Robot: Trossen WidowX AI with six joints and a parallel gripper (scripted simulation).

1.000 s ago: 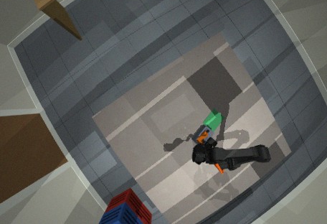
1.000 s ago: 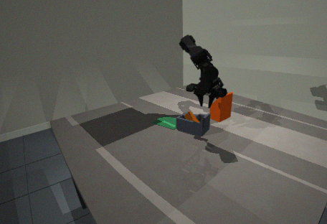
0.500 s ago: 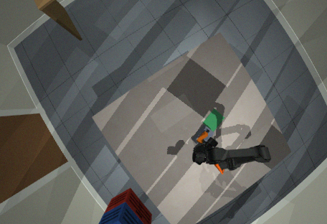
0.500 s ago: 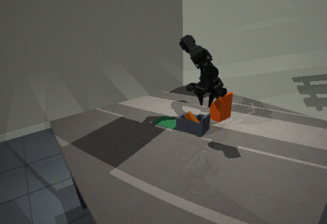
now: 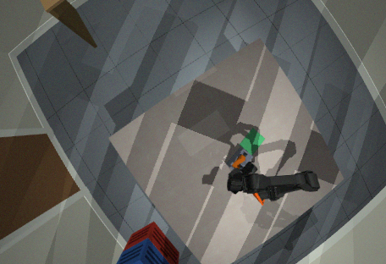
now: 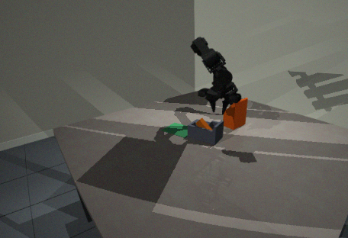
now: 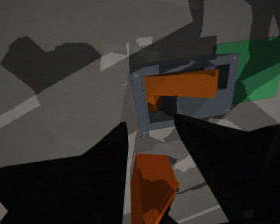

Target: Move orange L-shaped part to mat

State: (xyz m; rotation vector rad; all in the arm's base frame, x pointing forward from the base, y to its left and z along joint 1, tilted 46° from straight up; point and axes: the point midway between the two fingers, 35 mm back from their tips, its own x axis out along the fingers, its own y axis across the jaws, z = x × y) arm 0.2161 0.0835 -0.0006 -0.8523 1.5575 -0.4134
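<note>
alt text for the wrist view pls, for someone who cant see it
Looking down between two dark fingers of the open gripper, which holds nothing, a grey tray lies on the table with an orange L-shaped part tilted in its pocket. A green mat lies beside the tray at upper right, and an orange block sits below.

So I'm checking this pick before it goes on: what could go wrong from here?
The orange part sits tilted in the tray, one end up; a bump could drop it back flush. The open fingers hang above it, empty, and may straddle the raised end badly. The orange block stands close by.
</note>
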